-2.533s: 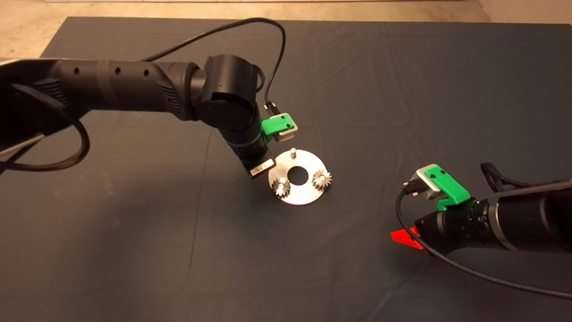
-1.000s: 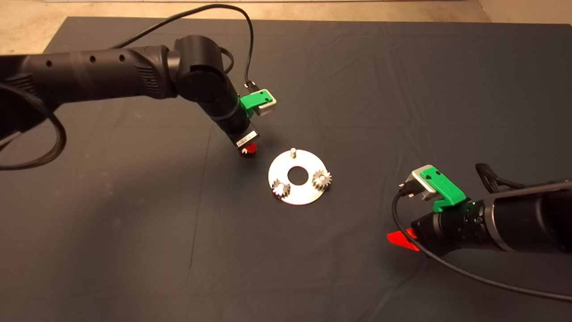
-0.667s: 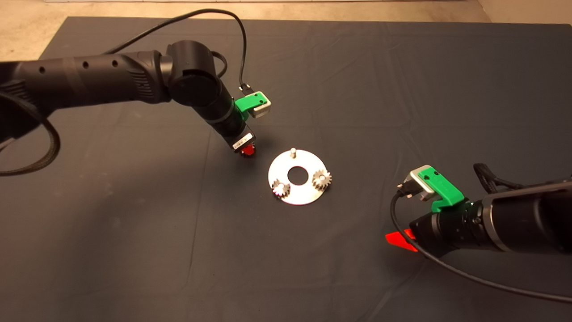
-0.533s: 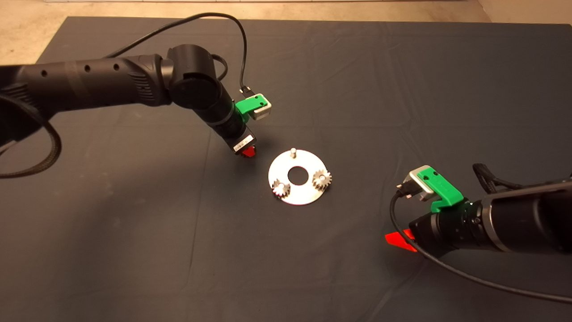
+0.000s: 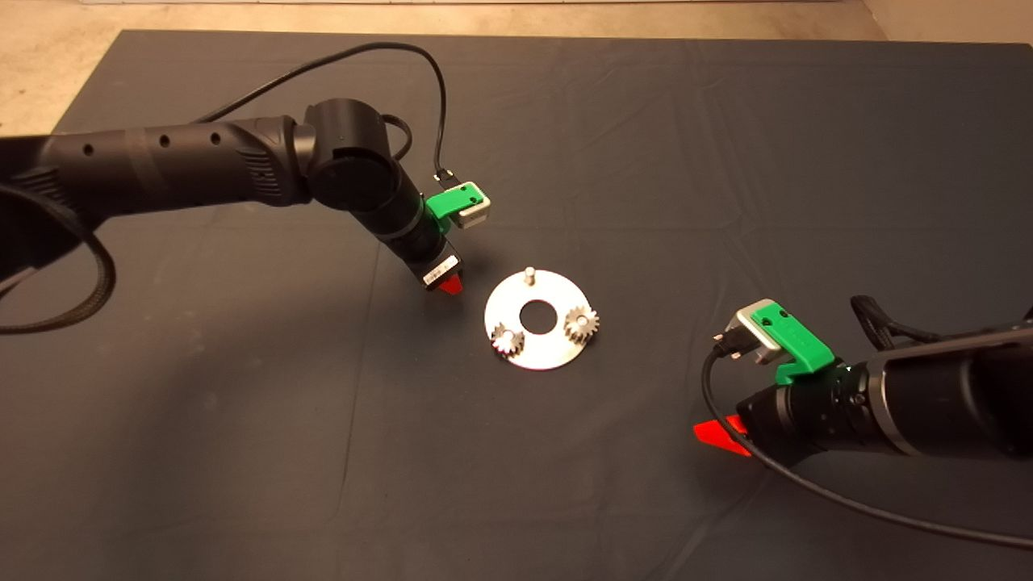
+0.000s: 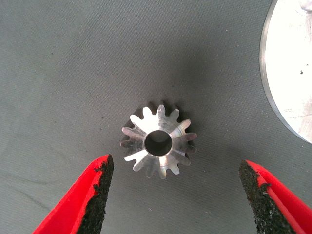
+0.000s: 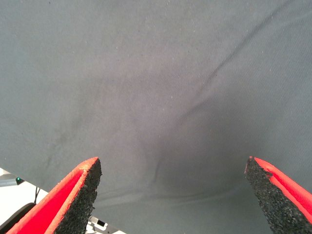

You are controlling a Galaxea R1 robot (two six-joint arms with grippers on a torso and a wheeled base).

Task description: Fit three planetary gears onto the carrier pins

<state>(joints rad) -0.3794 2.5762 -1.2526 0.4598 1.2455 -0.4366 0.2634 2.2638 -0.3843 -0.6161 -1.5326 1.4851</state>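
The shiny round disc lies mid-mat. Two planetary gears sit on two of its carrier pins. The third pin stands bare at the far rim. A third silver gear lies flat on the mat just left of the disc, whose edge shows in the left wrist view. My left gripper hovers over this gear, open, one finger on each side and not touching it. In the head view the gripper hides the gear. My right gripper is open over bare mat at the lower right.
The dark mat has creases. The left arm's cable loops above the wrist. Bare floor shows past the mat's far left corner.
My left gripper has left the disc's left rim and moved left over the loose gear, then settled slightly nearer it. The right arm has drifted slightly down and left.
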